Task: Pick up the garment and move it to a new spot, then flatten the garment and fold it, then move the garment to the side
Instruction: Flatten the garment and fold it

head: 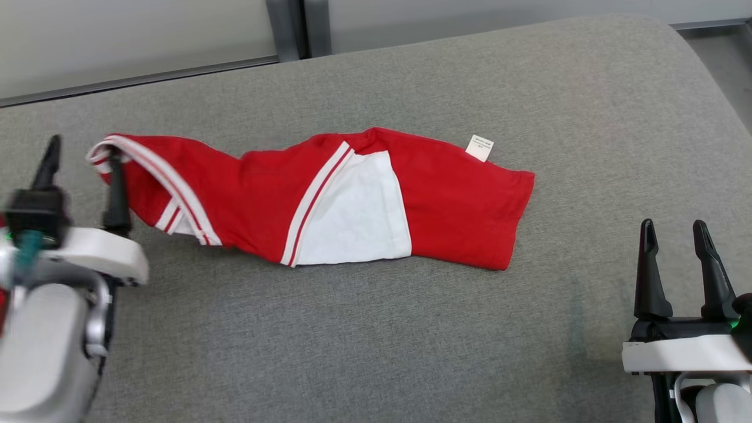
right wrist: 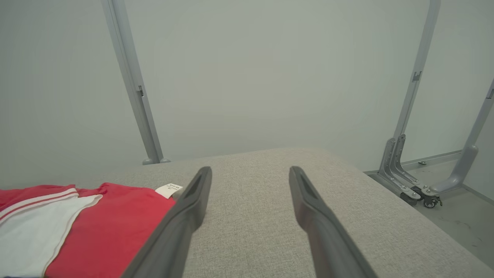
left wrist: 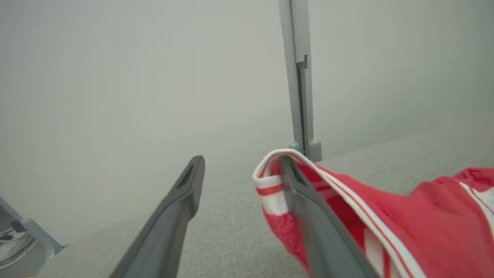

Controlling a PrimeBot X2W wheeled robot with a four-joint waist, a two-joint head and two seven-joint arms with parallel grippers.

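A red garment (head: 364, 194) with a white panel and white stripes lies folded in a long band across the grey cushion (head: 411, 329). Its striped left end (left wrist: 270, 181) is raised and hangs over one finger (left wrist: 308, 216) of my left gripper (head: 82, 176), whose jaws stand wide apart; the other finger is clear of the cloth. In the left wrist view the left gripper (left wrist: 241, 162) has part of the striped end between its fingertips. My right gripper (head: 675, 232) is open at the lower right, apart from the garment's right end. In the right wrist view the right gripper (right wrist: 251, 172) is over bare cushion, with the garment (right wrist: 96, 220) to its left.
A white label (head: 479, 147) sticks out at the garment's far right corner. The cushion's rounded right edge (head: 722, 88) drops to the floor. Grey frame posts (right wrist: 131, 85) and a wheeled bracket (right wrist: 409, 185) stand beyond the cushion against a pale wall.
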